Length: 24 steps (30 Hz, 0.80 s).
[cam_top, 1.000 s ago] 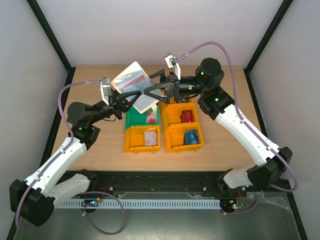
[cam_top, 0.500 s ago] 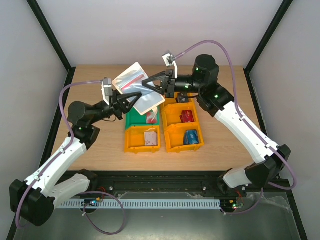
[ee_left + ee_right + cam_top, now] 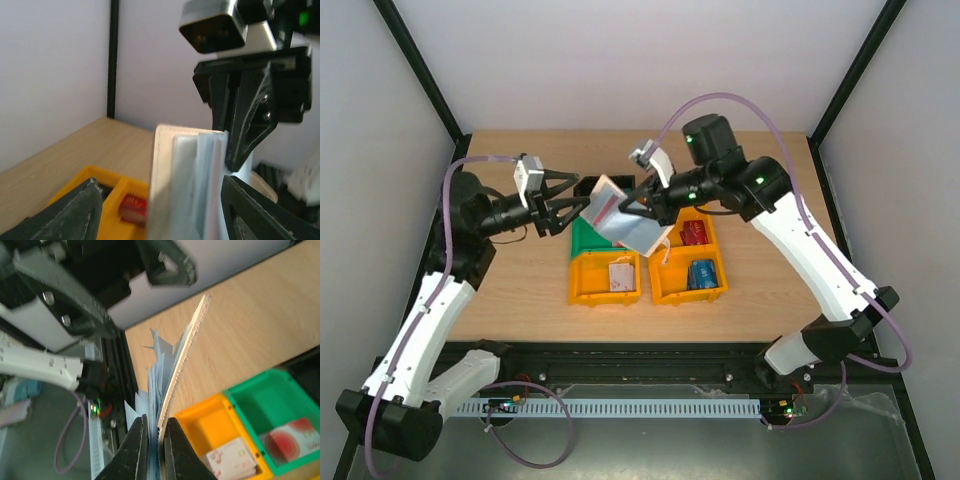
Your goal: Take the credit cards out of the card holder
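The card holder [image 3: 625,222], whitish with pale blue sleeves, hangs tilted above the bins. My right gripper [image 3: 645,208] is shut on its edge; the right wrist view shows the fingers [image 3: 135,450] pinching the fanned holder [image 3: 175,375]. My left gripper [image 3: 578,203] stands open just left of it. In the left wrist view, the holder [image 3: 185,185] stands between the spread fingers [image 3: 65,212], apart from both. A red strip [image 3: 610,202] shows on the holder's face. Credit cards lie in the bins: white-pink [image 3: 620,275], red [image 3: 695,232], blue [image 3: 702,273].
Two orange bins [image 3: 582,290] [image 3: 660,285] sit side by side at mid table. A green bin [image 3: 582,238] is behind the left one and a black bin [image 3: 588,186] further back. A white-red card [image 3: 295,440] lies in the green bin.
The left gripper let go of the card holder, opened and drew back left. The right gripper shut on the holder and carried it down over the bins.
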Each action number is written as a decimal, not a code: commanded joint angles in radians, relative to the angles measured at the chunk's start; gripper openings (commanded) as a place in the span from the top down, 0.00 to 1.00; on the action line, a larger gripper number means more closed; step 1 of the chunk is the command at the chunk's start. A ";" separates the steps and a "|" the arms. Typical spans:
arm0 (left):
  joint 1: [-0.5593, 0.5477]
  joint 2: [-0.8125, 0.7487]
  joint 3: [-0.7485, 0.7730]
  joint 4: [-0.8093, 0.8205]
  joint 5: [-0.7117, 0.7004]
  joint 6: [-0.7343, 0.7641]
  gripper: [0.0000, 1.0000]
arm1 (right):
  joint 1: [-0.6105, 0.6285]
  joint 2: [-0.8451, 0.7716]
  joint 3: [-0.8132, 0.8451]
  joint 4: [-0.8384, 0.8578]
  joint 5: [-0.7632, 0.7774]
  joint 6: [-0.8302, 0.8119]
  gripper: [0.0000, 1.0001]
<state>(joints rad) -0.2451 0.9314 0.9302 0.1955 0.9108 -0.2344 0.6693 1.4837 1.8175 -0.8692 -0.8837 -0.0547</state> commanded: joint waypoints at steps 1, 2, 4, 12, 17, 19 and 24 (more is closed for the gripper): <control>0.014 0.045 0.124 -0.467 0.167 0.428 0.33 | 0.072 0.016 0.037 -0.185 0.077 -0.168 0.98; 0.012 0.058 0.141 -0.513 0.191 0.480 0.31 | 0.081 0.022 0.044 -0.185 0.088 -0.170 0.98; 0.002 0.069 0.151 -0.538 0.212 0.506 0.27 | 0.094 0.041 0.060 -0.186 0.098 -0.174 0.98; -0.045 0.081 0.159 -0.650 0.195 0.626 0.21 | 0.131 0.070 0.100 -0.195 0.078 -0.187 0.98; -0.046 0.080 0.143 -0.583 0.235 0.575 0.49 | 0.137 0.073 0.098 -0.196 0.059 -0.192 0.98; -0.046 0.080 0.141 -0.568 0.258 0.554 0.59 | 0.136 0.075 0.100 -0.197 0.058 -0.195 0.98; -0.046 0.077 0.138 -0.565 0.274 0.558 0.76 | 0.136 0.072 0.096 -0.197 0.064 -0.199 0.98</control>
<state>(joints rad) -0.2897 1.0134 1.0611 -0.3916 1.1328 0.3164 0.7990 1.5532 1.8862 -1.0508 -0.8112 -0.2409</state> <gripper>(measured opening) 0.297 0.039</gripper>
